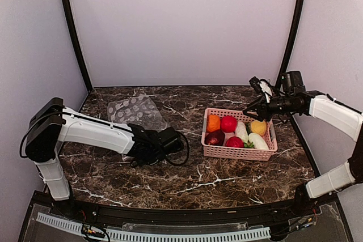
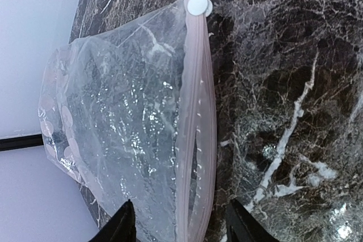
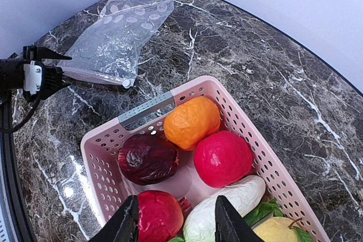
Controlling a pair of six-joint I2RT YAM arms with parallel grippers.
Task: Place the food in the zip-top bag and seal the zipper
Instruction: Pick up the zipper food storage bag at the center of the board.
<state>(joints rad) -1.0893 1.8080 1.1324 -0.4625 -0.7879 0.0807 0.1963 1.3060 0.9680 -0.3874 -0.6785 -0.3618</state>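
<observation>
Food [image 3: 222, 158] in basket [image 3: 100, 150] (bag [image 3: 120, 33] apparently unsealed)

Thin clear plastic zip-top bag [image 2: 125, 123], crinkly, shiny w/ glare spots. Pale pink plastic zipper [image 2: 195, 140], matt-ish. Dark marble-look table [image 1: 187, 174], polished, reflective. Pink perforated plastic basket [image 3: 105, 168], semi-gloss. Smooth glossy food [image 3: 222, 158], plastic-looking.

I am looking into a lab test booth: plain pale walls [image 1: 181, 26] across the upper frame, black poles [image 1: 72, 32] in the corners, a marble-patterned table [image 1: 227, 179], slotted cable duct [image 1: 170, 234] along the bottom.
</observation>
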